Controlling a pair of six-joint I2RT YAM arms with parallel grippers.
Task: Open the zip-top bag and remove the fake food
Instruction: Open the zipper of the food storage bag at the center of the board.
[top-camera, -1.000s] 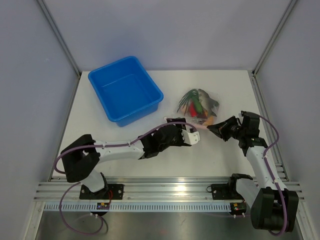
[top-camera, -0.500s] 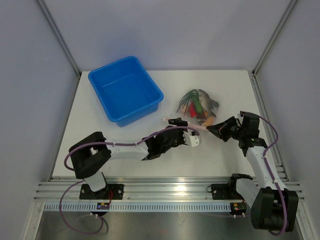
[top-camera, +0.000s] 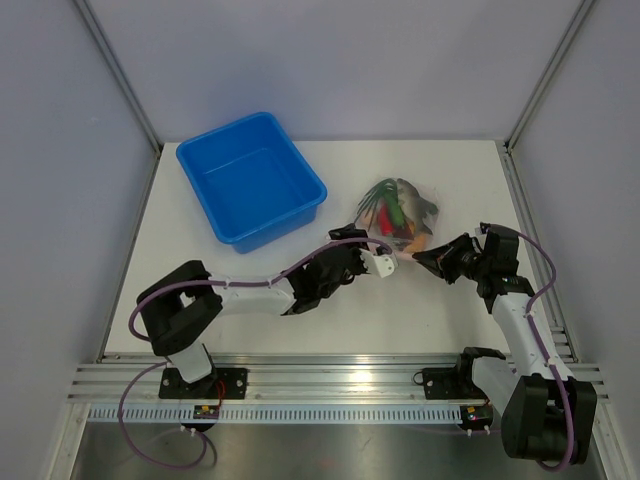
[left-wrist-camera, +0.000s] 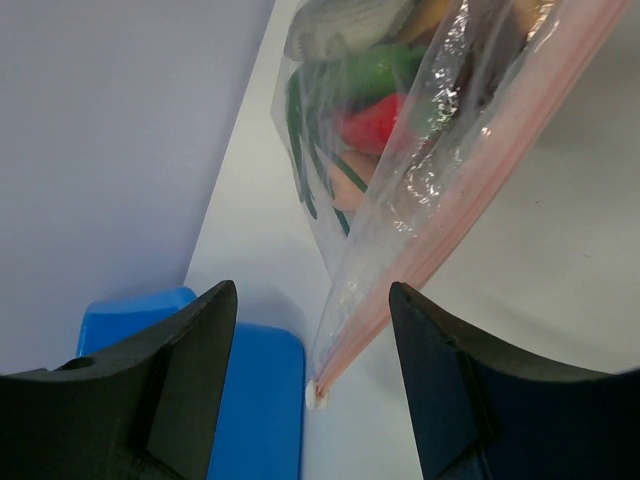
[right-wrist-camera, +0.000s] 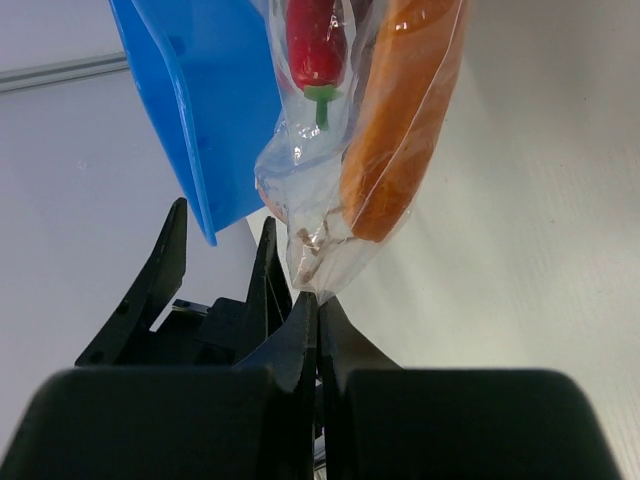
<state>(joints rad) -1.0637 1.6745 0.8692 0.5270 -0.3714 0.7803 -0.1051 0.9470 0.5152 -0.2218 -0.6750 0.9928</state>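
The zip-top bag (top-camera: 396, 214) lies right of the table's centre, clear and crinkly, with the fake food inside. A green piece (left-wrist-camera: 385, 70), a red chili (right-wrist-camera: 314, 40) and an orange piece (right-wrist-camera: 395, 130) show through the plastic. Its pinkish zip strip (left-wrist-camera: 450, 210) runs down to a small white end tab (left-wrist-camera: 317, 394). My left gripper (left-wrist-camera: 312, 300) is open, and the strip's end lies between its fingers (left-wrist-camera: 195, 365) without touching them. My right gripper (right-wrist-camera: 318, 300) is shut on the bag's other corner. In the top view the left gripper (top-camera: 362, 245) and the right gripper (top-camera: 426, 257) flank the bag's near edge.
A blue plastic tub (top-camera: 250, 190) stands at the back left with nothing inside, and it also shows behind the bag (right-wrist-camera: 195, 100). Grey walls and metal posts ring the white table (top-camera: 440, 310). An aluminium rail (top-camera: 330, 375) runs along the near edge.
My left gripper has moved slightly toward the back of the table, to the bag's zip end, and its jaws have narrowed somewhat. The right arm and the bag have stayed put.
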